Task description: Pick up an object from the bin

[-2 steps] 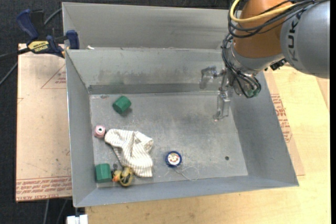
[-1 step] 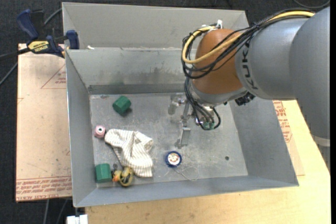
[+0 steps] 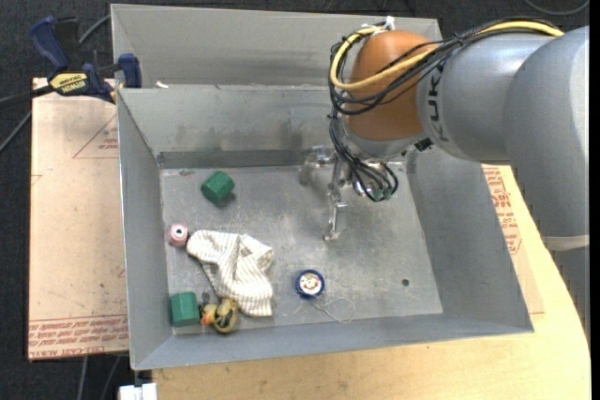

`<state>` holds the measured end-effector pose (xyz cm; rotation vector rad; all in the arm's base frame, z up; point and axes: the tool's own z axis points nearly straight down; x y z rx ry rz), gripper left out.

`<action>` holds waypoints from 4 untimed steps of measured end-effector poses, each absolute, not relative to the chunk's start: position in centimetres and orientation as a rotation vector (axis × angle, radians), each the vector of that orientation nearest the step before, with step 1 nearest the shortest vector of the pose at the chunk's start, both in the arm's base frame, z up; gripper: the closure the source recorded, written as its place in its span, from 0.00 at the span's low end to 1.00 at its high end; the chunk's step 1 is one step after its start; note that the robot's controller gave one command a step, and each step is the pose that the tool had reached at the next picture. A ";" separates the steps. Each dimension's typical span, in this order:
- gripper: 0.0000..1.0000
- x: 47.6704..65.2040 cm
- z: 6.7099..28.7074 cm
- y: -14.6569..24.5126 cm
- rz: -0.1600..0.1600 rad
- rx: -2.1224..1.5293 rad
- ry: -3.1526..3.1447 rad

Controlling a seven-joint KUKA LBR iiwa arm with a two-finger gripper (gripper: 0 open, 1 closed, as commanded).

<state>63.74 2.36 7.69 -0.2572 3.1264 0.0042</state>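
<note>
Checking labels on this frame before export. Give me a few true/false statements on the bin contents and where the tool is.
1. The tool is above bare floor of the bin, over none of the objects. True.
2. The striped white cloth lies in the bin's right half. False: it lies front left, next to a pink round piece.
3. Two green pieces are in the bin. True: a green cube toward the back left, and a green block in the front-left corner.
4. The blue-and-white disc rests on the cloth. False: it lies on bare floor, right of the cloth and apart from it.
</note>
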 end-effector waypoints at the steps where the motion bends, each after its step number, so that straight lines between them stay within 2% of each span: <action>1: 0.00 57.1 7.2 5.5 0.005 -0.091 3.137; 2: 0.00 59.6 7.1 13.9 0.012 -0.142 3.127; 3: 0.00 51.3 7.8 9.8 0.004 -0.187 3.138; 4: 0.00 56.2 7.6 18.0 0.011 -0.259 3.120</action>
